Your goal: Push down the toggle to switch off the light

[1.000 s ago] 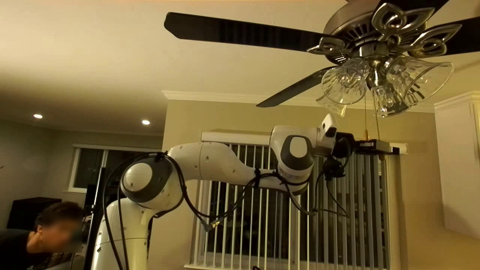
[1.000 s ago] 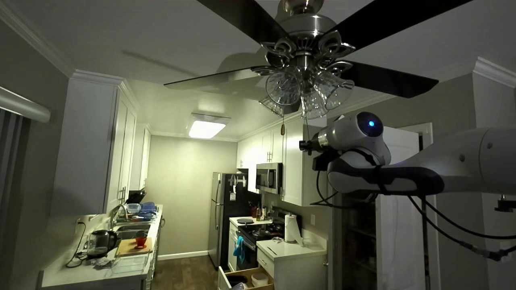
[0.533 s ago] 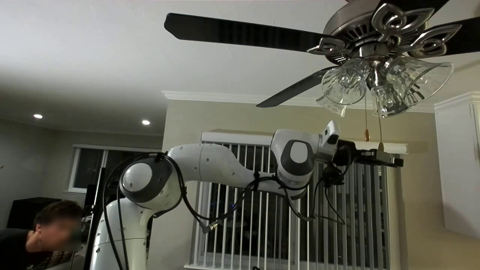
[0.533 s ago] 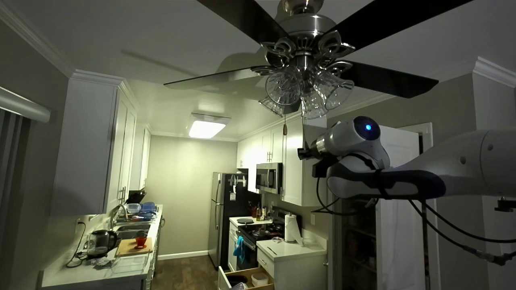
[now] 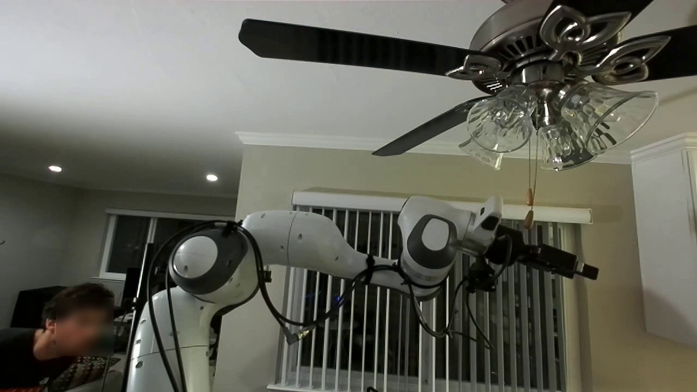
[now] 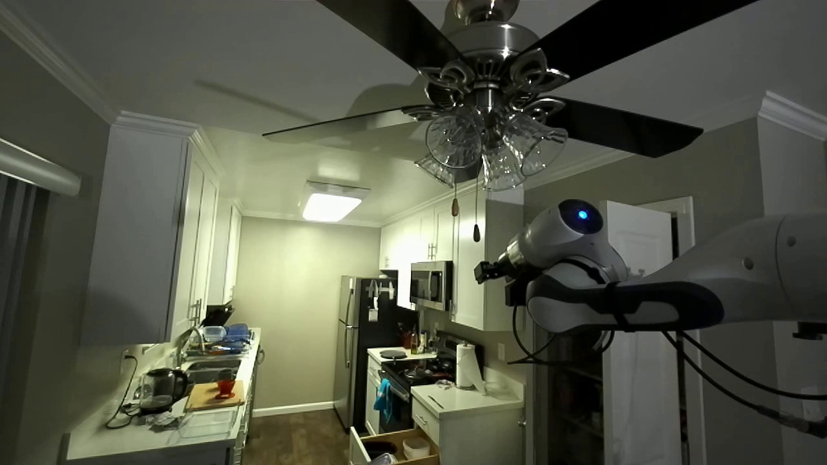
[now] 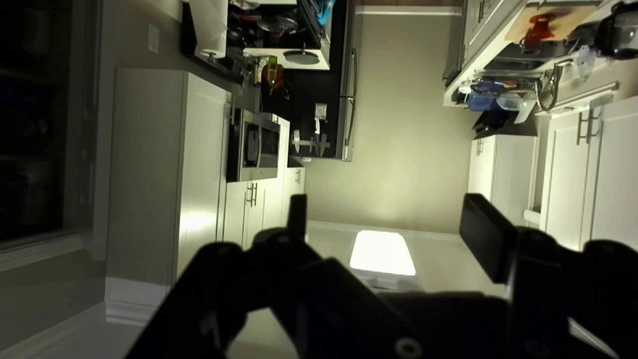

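The light, a cluster of glass bell shades [image 5: 499, 124] under the ceiling fan, shows no glow in both exterior views. From it hang two thin pull chains. The lower-hanging knob [image 6: 477, 232], the toggle's, dangles free, and the other knob [image 6: 455, 206] hangs slightly higher beside it. My gripper [image 5: 587, 270] is tilted downward below both knobs, apart from them. In the wrist view the gripper [image 7: 389, 212] stands open, its fingers [image 7: 486, 237] wide apart with nothing between them. Neither chain appears in the wrist view.
Dark fan blades [image 5: 348, 48] spread above the arm. White wall cabinets [image 6: 142, 232] and a lit ceiling panel [image 6: 331, 206] lie further back in the kitchen. Vertical blinds [image 5: 392, 326] stand behind the arm, and a person [image 5: 76, 321] is at the lower left.
The gripper has opened, let go of the lower knob's chain and moved down, tilting downward. That knob has swung back toward the other chain. The exterior picture's yellow tint has turned neutral.
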Motion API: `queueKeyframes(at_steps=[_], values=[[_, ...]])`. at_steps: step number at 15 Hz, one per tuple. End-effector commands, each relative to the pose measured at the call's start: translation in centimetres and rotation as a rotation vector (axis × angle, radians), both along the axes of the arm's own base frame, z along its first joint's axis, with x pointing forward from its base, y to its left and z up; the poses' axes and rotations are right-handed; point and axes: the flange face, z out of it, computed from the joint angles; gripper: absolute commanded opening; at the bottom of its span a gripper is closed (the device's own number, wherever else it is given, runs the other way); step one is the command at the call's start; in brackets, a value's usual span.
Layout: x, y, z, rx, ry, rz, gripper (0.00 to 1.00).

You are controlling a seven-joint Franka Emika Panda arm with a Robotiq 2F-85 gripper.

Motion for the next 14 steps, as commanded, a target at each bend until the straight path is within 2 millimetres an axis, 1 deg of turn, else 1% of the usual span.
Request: queueKeyframes(at_steps=[1,5,8,9,10,14], values=[[0.1,-0.9,-1.8,-0.015,0.105,0.004,1.0],[-0.3,-1.2,-3.0,0.002,0.181,0.008,1.0],[-0.7,-1.2,-3.5,0.021,0.227,0.016,1.0],[-0.9,-1.0,-3.6,0.025,0.239,0.021,1.0],[-0.8,-0.9,-3.2,0.04,0.199,0.0,1.0],[-1.0,-0.8,-3.4,0.052,0.215,0.011,1.0]])
